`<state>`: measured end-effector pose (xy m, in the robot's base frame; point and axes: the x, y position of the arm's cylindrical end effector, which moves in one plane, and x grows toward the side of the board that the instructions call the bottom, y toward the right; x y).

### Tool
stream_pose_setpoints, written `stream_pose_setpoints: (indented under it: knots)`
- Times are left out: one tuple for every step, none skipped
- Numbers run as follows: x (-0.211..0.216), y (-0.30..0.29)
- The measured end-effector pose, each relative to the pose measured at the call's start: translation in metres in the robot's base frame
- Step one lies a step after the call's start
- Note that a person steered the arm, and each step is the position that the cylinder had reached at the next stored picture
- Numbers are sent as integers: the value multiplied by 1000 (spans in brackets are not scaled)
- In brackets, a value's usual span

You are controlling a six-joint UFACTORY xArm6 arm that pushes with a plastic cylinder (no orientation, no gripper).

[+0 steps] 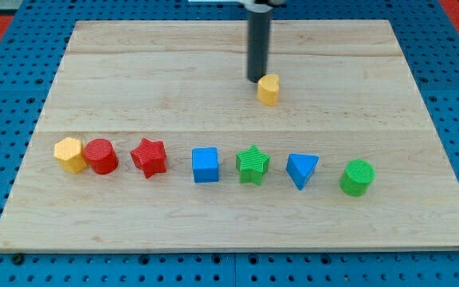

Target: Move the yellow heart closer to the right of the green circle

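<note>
The yellow heart [268,89] lies on the wooden board in the upper middle of the view. My tip [256,80] stands just to the heart's upper left, touching or nearly touching it. The green circle [357,177] sits at the right end of a row of blocks in the lower half of the view, well below and to the right of the heart.
The row, from the view's left: a yellow hexagon [69,154], a red circle [101,155], a red star [149,157], a blue cube [205,165], a green star [253,164], a blue triangle [302,170]. The wooden board [134,72] lies on a blue pegboard.
</note>
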<state>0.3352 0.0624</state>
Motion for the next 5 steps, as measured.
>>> stream_pose_setpoints:
  knots:
    - [40,30]
    - [5,21]
    - [11,-9]
    - [65,2]
    - [87,29]
